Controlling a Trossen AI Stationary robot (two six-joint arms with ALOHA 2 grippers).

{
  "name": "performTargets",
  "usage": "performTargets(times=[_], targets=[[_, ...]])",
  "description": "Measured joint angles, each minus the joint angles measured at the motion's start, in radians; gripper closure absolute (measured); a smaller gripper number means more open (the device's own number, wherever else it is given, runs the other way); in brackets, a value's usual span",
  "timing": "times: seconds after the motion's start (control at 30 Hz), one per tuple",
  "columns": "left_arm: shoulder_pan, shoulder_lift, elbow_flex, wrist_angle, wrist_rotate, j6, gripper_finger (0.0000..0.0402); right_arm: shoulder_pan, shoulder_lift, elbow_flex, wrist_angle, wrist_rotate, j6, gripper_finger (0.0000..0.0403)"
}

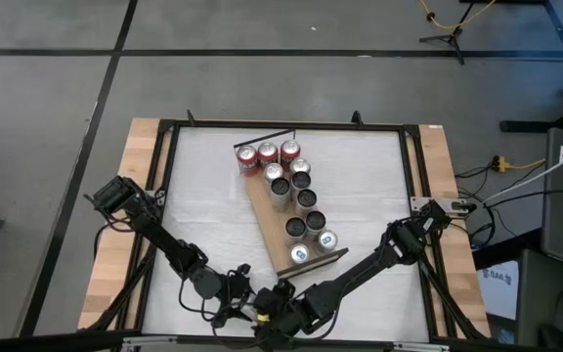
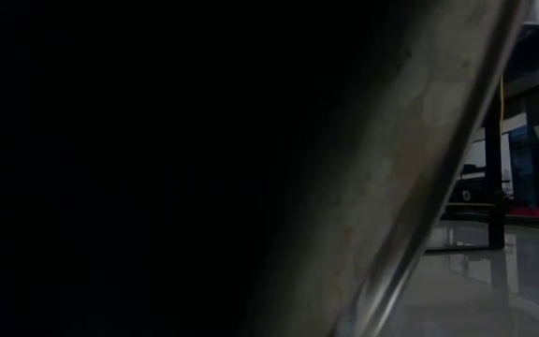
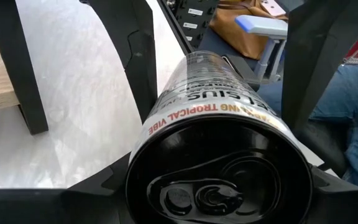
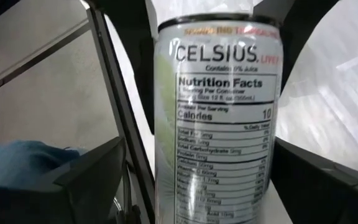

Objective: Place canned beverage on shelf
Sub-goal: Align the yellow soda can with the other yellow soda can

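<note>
One can [image 3: 216,155]: slim aluminium, light, smooth, dentable; I grip mid-body.
Left jaws: closed around its sides.
Right jaws: parted, flanking it, hold unclear.
Shelf [image 1: 274,238]: partly full.

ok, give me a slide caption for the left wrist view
Left tool holds a Celsius can lying lengthwise over the white tabletop.

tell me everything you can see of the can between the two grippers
A slim white Celsius can with a black lid and a pull tab, nutrition facts panel and orange lettering. It sits between the left gripper fingers, which close on it near the lid. The right gripper stands open around it.
</note>
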Motion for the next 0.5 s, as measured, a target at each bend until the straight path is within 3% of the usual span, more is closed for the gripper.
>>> performTargets(times=[0.5], targets=[[-0.002, -0.002, 0.017, 0.010, -0.003, -0.006, 0.0163, 0.032, -0.028, -0.002, -0.027, 0.012, 0.008, 0.0034]])
